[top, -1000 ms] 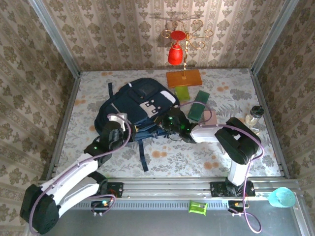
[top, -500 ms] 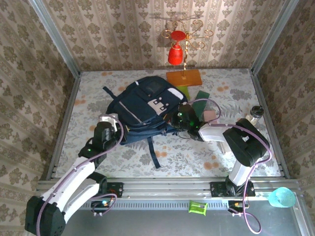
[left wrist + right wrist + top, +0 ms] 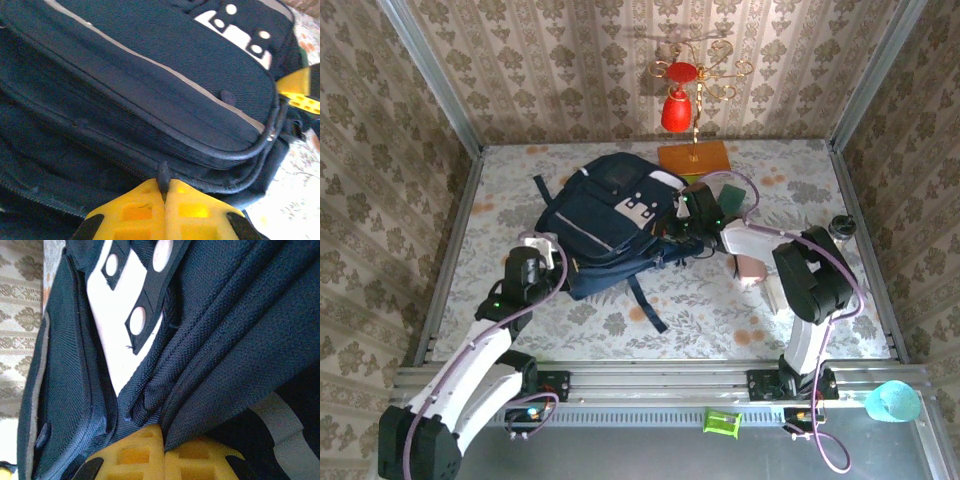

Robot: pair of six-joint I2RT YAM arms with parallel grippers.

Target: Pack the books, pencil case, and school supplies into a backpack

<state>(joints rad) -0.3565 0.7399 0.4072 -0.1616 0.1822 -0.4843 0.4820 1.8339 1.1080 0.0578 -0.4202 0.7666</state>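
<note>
Two pinches are held on the backpack lying on the counter: the left end effector at its near edge, the right end effector at its right side. Farther back, a dark green piece is left outside; packing is judged unfinished.

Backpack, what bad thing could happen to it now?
The left gripper pinches just a small dark tab on the backpack; it could slip out. The right gripper grips a fold of fabric, so pulling apart might strain the seam. The orange slab with the gold stem stands close by; a shove could tip it.
</note>
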